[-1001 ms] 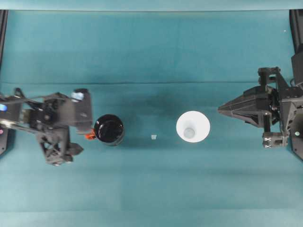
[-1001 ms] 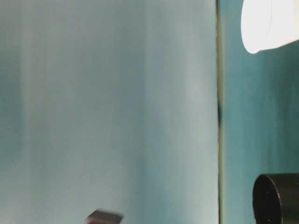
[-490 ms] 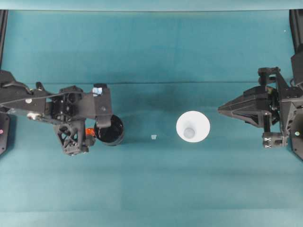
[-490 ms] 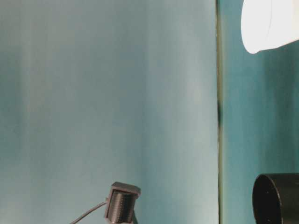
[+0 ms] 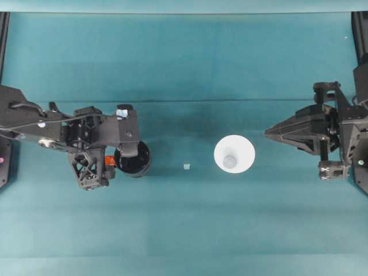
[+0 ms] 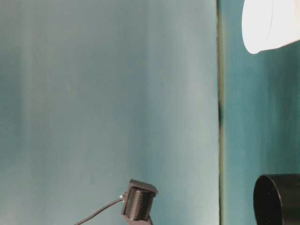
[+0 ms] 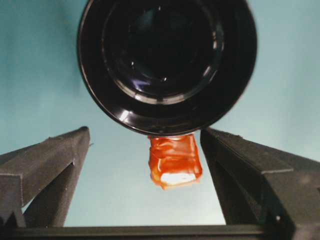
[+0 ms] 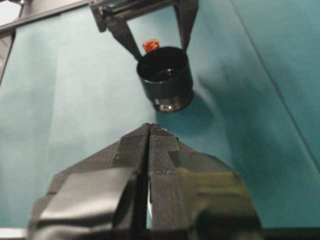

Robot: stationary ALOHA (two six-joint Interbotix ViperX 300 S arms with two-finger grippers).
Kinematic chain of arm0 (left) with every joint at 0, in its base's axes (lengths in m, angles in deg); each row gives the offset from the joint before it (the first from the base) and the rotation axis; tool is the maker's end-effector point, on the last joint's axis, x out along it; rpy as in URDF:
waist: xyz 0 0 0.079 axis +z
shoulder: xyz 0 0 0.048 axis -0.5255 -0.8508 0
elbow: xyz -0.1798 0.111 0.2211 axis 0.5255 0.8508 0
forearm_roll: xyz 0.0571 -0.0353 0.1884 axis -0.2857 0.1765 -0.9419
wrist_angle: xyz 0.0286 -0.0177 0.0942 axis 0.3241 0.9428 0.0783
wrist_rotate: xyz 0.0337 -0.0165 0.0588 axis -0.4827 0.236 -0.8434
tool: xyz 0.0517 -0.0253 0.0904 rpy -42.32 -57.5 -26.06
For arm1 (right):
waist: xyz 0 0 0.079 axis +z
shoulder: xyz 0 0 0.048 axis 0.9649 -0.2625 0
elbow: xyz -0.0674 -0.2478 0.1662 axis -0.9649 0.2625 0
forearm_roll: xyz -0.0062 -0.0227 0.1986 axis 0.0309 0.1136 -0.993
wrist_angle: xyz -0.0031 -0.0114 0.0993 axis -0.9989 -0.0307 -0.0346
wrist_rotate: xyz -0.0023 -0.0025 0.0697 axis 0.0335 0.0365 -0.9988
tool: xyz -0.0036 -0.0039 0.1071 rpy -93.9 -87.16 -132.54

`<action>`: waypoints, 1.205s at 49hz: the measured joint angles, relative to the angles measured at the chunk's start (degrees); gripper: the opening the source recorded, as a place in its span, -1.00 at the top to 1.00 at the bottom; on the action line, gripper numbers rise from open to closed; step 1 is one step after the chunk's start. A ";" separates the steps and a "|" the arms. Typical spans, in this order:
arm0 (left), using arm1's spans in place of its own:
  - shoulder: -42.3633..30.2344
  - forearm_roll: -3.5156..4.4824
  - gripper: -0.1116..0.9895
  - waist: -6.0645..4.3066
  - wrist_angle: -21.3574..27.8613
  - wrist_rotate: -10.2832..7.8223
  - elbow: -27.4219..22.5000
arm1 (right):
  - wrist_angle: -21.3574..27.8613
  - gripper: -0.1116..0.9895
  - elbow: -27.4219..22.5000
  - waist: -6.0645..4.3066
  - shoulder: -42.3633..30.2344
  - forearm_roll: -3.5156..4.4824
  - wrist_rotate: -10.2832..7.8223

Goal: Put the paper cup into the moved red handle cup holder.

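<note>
— Where is the paper cup (image 5: 234, 154) sitting?

— It is standing upright on the teal table (image 5: 190, 224), right of the middle in the overhead view, with its wide white rim facing up. Nothing is touching it. In the table-level view its white side (image 6: 269, 24) is showing at the edge of the picture.

— And the red handle cup holder (image 5: 135, 160)?

— It is resting on the table to the left of the cup, well apart from it, mouth up. A tiny pale scrap (image 5: 186, 167) is lying on the cloth between the two. The holder's red handle (image 7: 174, 160) is pointing toward the left arm.

— What is the left gripper (image 7: 145, 140) doing?

— Its two fingers are spread wide apart, one on each side of the red handle, and neither one is touching it. The wrist view is showing a clear gap of table on both sides of the handle, so the gripper is grasping nothing.

— And the right gripper (image 5: 268, 133)?

— It is waiting at the right side of the table, tip pointing toward the paper cup but apart from it. In its wrist view the fingers (image 8: 165, 150) are pressed together with nothing between them, and the black holder (image 8: 166, 78) is standing beyond them.
</note>
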 measured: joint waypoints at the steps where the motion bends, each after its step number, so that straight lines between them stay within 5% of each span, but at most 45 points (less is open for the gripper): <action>1: -0.09 0.00 -0.97 -0.09 0.00 0.09 0.09 | -0.09 0.99 0.00 0.00 -0.09 0.09 0.00; 32: -0.53 0.00 -0.88 -0.09 -0.62 0.53 0.53 | 0.00 0.99 0.00 0.00 0.09 0.09 0.00; 38: -0.53 0.00 -0.66 -0.09 -0.70 0.88 1.14 | 0.00 0.99 0.00 0.00 0.18 0.00 0.09; 48: -0.44 0.00 0.30 -1.41 -2.37 1.14 2.46 | 0.00 0.99 0.00 0.00 0.09 0.00 0.00; 59: -0.44 0.00 0.31 -3.16 -5.80 1.14 2.46 | 0.00 0.99 0.00 0.00 0.18 0.00 0.09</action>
